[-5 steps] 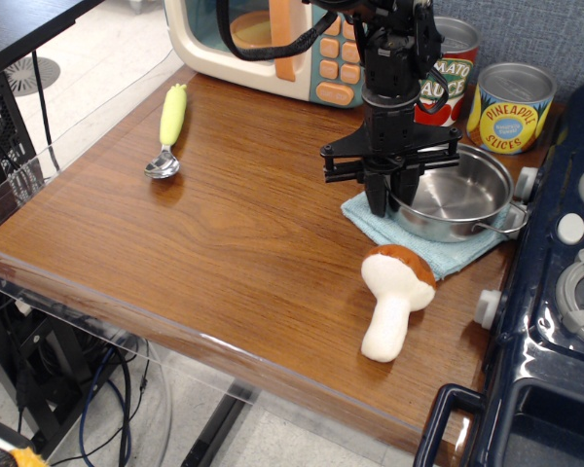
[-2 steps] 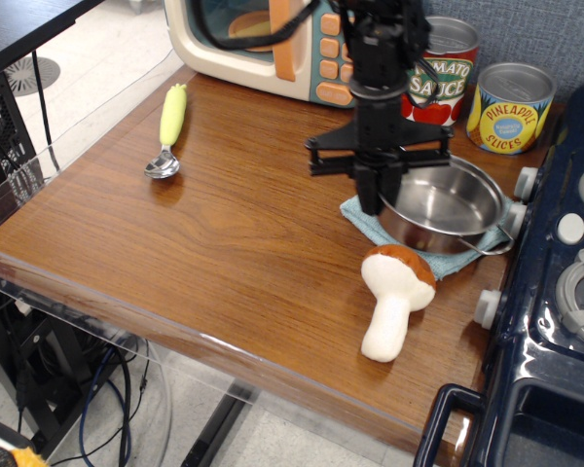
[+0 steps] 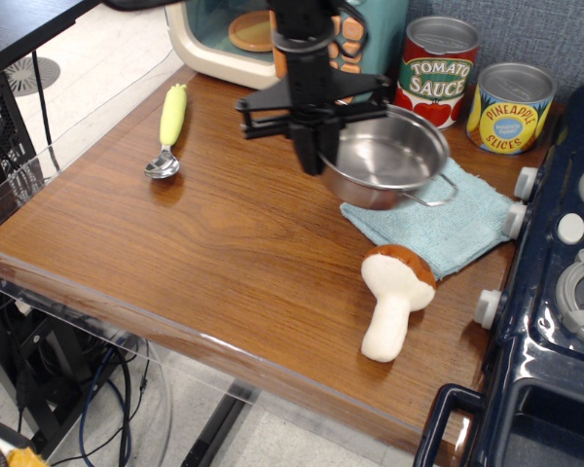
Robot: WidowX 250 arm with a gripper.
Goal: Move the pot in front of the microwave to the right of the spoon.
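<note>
The shiny steel pot (image 3: 387, 159) hangs tilted in the air above the wooden table, lifted off the blue cloth (image 3: 438, 220). My gripper (image 3: 314, 154) is shut on the pot's left rim. The spoon (image 3: 167, 129), with a yellow-green handle and metal bowl, lies at the table's left, well left of the pot. The cream and teal microwave (image 3: 229, 34) stands at the back, partly hidden by my arm.
A tomato sauce can (image 3: 437, 66) and a pineapple slices can (image 3: 511, 107) stand at the back right. A plush mushroom (image 3: 394, 297) lies in front of the cloth. A dark blue toy stove (image 3: 555, 292) fills the right side. The table's front edge (image 3: 175, 326) is near.
The gripper has lifted the pot off the blue cloth and carried it left and up. The cloth now lies bare.
</note>
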